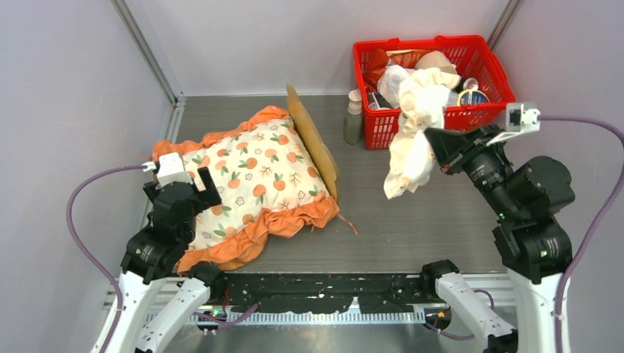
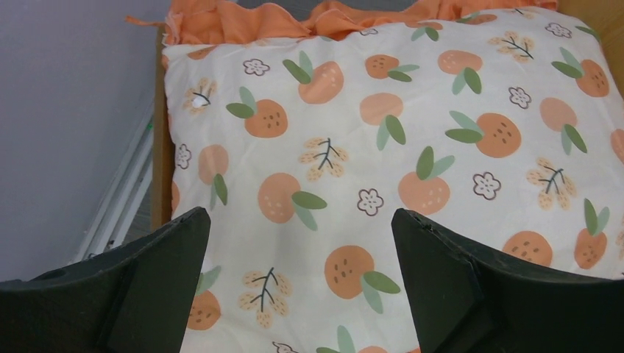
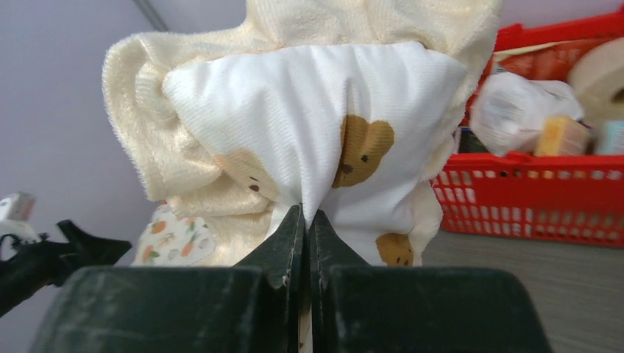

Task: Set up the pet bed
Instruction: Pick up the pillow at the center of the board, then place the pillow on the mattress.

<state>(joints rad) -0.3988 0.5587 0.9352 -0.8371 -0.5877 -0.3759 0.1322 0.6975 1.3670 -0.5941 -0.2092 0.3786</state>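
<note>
left jaws spread, right jaws — clamped

The right gripper [image 3: 307, 218] is seen with its jaws pressed together, and a cloth bundle [image 3: 294, 110] is pinched between the tips. The bundle is made up of white fabric printed with brown bears [image 3: 364, 147] and a fluffy cream layer bunched around it, rising above the fingers. Beyond the hand and to its right, a red basket [image 3: 530, 198] is set on the grey table [image 3: 559, 287]. A white bag [image 3: 515, 99], a yellow block [image 3: 563, 136] and what may be a tape roll [image 3: 600, 73] are held in it. Low to the hand's left, an orange-print cushion [image 3: 173, 235] is glimpsed beside a dark shape [image 3: 66, 250].
</note>
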